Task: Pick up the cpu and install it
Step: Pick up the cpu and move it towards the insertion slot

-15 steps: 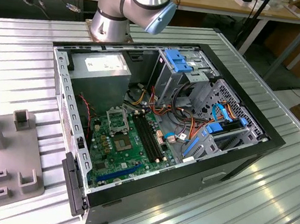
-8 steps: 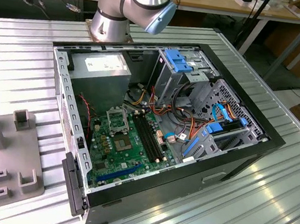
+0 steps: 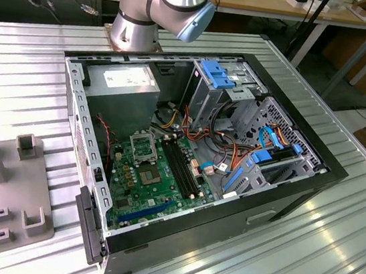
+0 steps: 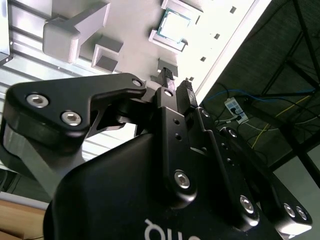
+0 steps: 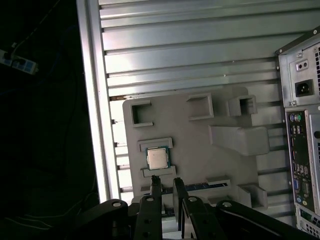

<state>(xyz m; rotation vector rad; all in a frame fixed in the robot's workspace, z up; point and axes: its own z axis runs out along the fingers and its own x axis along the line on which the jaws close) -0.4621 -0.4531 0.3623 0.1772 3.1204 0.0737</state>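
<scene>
So the black two-finger gripper (image 5: 166, 181) is only open a crack, narrow gap, nothing in it. The small square silver-grey cpu (image 5: 157, 158) sits in its slot on the pale grey plastic fixture plate (image 5: 192, 150) on the ribbed metal tabletop (image 5: 190, 45), near the fingertips but not touching them.

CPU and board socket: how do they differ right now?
The cpu lies outside the computer case, on a grey holder plate; the socket sits inside it on the green board. The cpu shows a pale metal face; the socket shows a dark middle in a silver frame. The claw hangs over the cpu's plate, away from the socket. Both are square and lie flat.
</scene>
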